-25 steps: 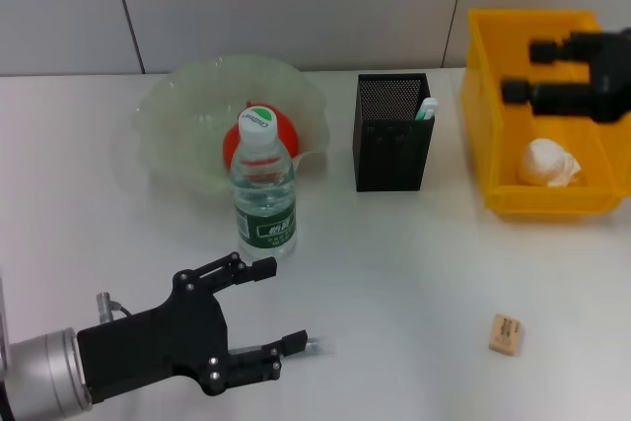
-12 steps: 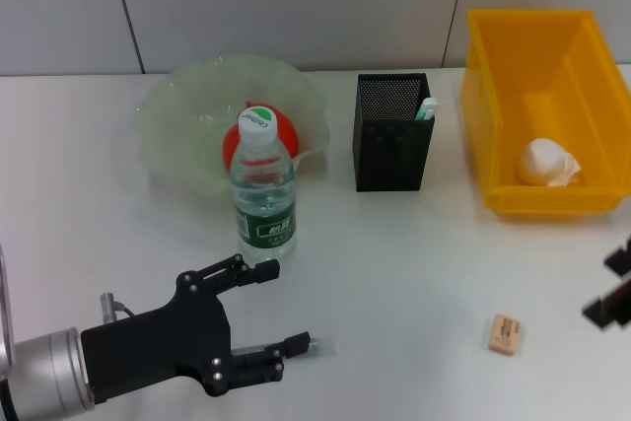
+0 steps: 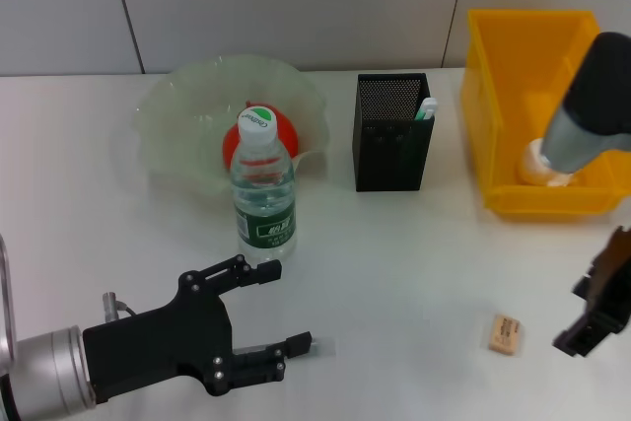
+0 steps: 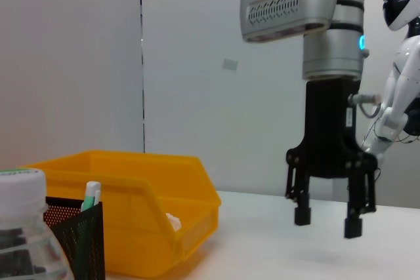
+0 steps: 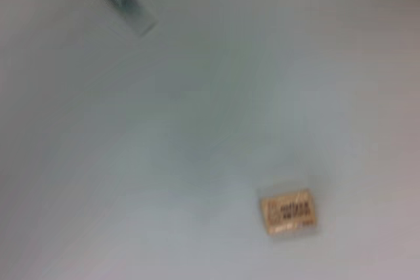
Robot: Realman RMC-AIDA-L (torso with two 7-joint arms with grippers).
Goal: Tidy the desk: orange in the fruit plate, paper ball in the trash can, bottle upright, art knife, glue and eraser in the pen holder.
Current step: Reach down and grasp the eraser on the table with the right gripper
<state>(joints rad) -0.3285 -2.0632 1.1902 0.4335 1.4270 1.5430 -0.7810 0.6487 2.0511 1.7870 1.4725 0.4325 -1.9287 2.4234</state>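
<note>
- Movement of the right hand was the change: a second earlier it hung over the yellow trash can, half a second earlier only its tip showed at the right edge of the head view, and now it had swung down low over the surface, just to the outer side of the eraser.
- Paper ball lay in the trash can, well behind that hand, so that part of the tidying looked finished and the eraser seemed to be the next target.
- Its fingers pointed straight down and stood apart with nothing between them, clear of the surface, as the left wrist view showed.
- In the right wrist view the eraser lay flat on the bare surface, off to one side rather than centred, so the hand probably needed to shift before closing.
- Left hand had not moved; it rested low near the front of the surface with its fingers spread and empty.
- Bottle stood upright just beyond the left hand, the orange sat in the fruit plate behind it, and the pen holder, with a green-tipped item already inside, stood well ahead of both hands.
</note>
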